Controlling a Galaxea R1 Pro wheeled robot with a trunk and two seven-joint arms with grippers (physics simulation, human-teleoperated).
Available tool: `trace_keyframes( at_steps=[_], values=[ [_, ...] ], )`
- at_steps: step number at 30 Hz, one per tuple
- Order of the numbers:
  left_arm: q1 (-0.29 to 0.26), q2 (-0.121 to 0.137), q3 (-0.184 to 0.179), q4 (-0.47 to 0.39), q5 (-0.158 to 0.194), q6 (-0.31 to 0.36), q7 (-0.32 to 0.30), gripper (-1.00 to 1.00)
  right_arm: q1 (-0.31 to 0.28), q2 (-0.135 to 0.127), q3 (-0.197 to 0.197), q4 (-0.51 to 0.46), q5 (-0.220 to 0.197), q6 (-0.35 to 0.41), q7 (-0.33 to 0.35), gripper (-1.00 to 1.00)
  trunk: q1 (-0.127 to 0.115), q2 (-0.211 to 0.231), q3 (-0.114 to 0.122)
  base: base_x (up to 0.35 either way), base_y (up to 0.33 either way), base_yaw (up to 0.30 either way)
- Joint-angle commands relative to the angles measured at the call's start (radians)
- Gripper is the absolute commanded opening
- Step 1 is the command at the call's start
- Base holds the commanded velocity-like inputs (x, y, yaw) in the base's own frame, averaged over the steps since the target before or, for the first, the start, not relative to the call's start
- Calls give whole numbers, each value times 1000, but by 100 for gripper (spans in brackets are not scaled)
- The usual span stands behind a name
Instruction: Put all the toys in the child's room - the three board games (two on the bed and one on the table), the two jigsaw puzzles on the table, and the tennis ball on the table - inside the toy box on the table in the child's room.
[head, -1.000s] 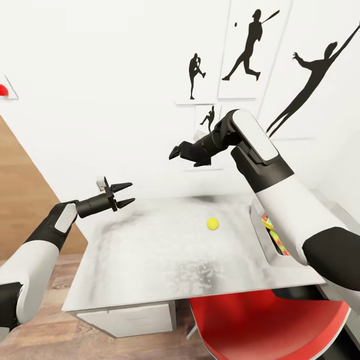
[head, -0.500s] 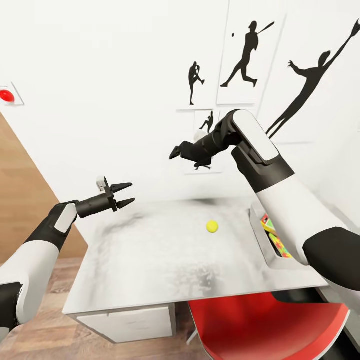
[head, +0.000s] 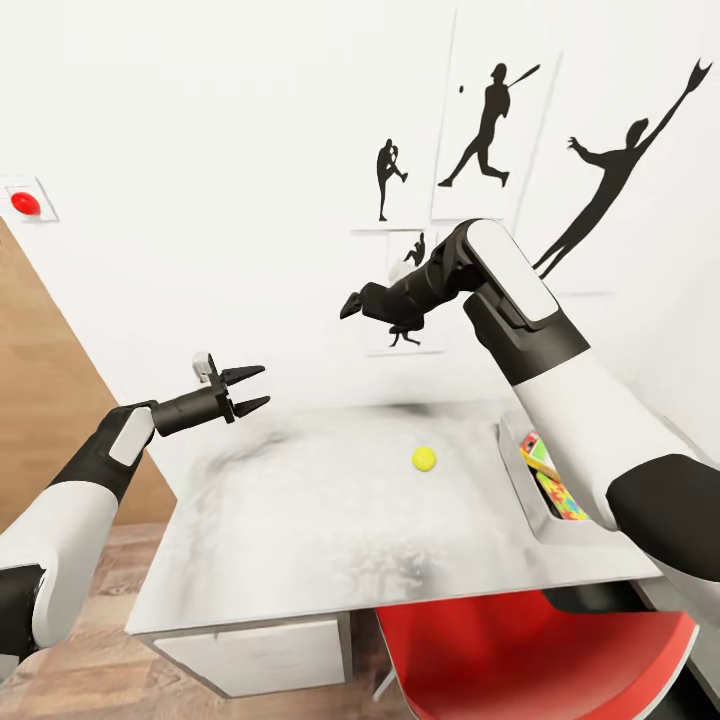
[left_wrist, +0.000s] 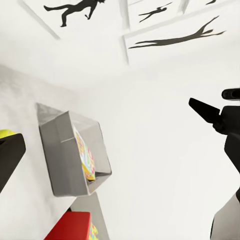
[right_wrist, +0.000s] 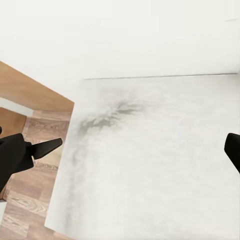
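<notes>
A small yellow-green tennis ball (head: 424, 458) lies on the pale table (head: 300, 520), right of its middle. The grey toy box (head: 527, 490) stands at the table's right end, half hidden behind my right arm, with colourful flat toys (head: 548, 472) inside. My left gripper (head: 252, 389) hovers open over the table's far left corner, holding nothing. My right gripper (head: 372, 312) hangs open and high above the back edge, up and left of the ball. In the left wrist view the toy box (left_wrist: 62, 155) and an edge of the ball (left_wrist: 5, 133) show.
A red chair (head: 530, 650) is tucked under the table's front right. White drawer fronts (head: 255, 640) sit below the front edge. Black sports silhouettes (head: 490, 110) hang on the white wall behind. A wood panel (head: 40, 400) and plank floor lie to the left.
The whole head view has shifted slightly, so the wall pictures sit a bit further left and more of the toy box's inside shows. Neither arm nor the ball has visibly moved.
</notes>
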Motion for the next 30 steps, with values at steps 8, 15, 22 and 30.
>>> trace_keyframes(
  at_steps=[8, 15, 22, 30],
  values=[
    [-1, 0, 1, 0, -4, 3, -4, 100, -1, -1, 0, 0, -9, 4, -10, 100, 1, -2, 11, 0, 0, 0],
    [-1, 0, 1, 0, -4, 3, -4, 100, 0, -1, 0, 3, -7, 4, -11, 100, 1, -2, 23, 0, 0, 0],
    [0, 0, -1, 2, -4, 3, -4, 100, 19, -2, 0, 6, -7, 4, -12, 100, 1, -2, 35, 0, 0, 0],
    [23, 2, -2, 2, -5, 3, -4, 100, 31, -2, 0, 8, -7, 5, -12, 100, 1, -2, 48, 0, 0, 0]
  ],
)
